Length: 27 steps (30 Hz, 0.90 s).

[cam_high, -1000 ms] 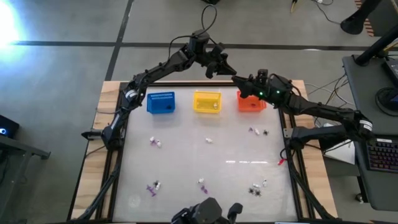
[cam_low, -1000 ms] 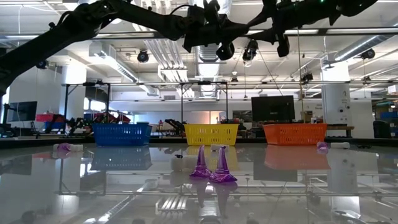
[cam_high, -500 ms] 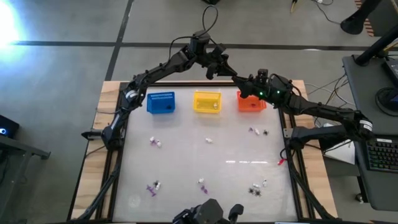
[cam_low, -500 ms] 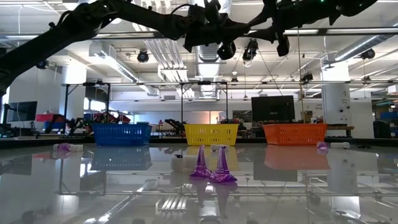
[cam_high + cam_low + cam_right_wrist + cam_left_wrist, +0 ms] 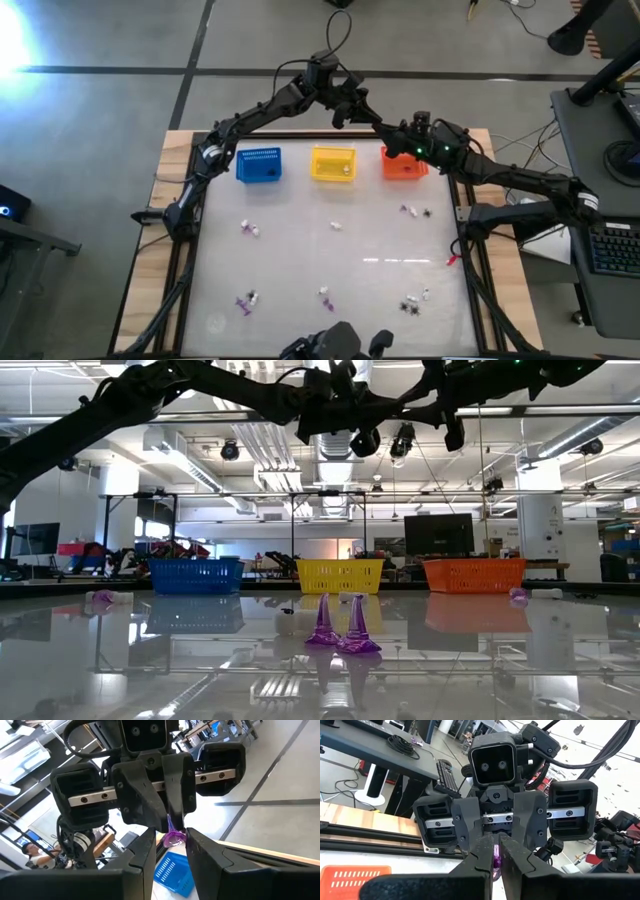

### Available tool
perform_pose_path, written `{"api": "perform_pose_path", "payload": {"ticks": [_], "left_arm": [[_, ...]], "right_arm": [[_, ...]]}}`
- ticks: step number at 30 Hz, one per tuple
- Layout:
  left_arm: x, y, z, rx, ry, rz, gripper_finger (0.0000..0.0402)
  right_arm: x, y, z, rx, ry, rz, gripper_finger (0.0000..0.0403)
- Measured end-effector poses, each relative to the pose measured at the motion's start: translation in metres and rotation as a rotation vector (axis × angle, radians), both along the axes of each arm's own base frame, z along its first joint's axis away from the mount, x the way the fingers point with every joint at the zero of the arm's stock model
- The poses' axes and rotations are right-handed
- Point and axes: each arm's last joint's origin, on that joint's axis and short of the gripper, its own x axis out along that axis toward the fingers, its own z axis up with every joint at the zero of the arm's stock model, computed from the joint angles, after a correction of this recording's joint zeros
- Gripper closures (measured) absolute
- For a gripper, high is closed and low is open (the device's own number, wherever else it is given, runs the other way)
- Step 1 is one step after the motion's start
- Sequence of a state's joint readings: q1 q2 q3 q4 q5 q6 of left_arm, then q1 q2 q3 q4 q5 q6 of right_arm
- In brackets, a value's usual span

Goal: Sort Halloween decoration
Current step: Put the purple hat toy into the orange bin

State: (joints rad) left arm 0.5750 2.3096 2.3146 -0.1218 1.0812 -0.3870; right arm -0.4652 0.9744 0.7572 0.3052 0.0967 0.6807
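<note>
Two dark grippers meet nose to nose, high behind yellow mesh basket. Left gripper pinches small purple trinket; trinket sits between half-spread right gripper fingers, closing for handover.

The table has a pale glossy top in a wooden frame. Along its far edge stand a blue basket, a yellow basket and an orange-red basket. Tiny white, purple and black trinkets lie scattered over the middle and near the front edge, including two purple cones.
</note>
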Motion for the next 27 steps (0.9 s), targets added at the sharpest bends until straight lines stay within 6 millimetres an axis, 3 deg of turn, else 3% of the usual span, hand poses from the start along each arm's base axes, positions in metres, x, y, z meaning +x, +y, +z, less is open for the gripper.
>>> {"api": "perform_pose_path", "payload": {"ticks": [22,27], "left_arm": [[0.0015,-0.0019,-0.0005,0.000,-0.001,-0.004,0.0401],[0.0014,-0.0017,-0.0004,0.002,-0.002,-0.003,0.0402]], "right_arm": [[0.0032,-0.0011,-0.0031,0.005,0.012,0.019,0.0310],[0.0032,-0.0011,-0.0035,0.004,0.017,0.018,0.0368]]}}
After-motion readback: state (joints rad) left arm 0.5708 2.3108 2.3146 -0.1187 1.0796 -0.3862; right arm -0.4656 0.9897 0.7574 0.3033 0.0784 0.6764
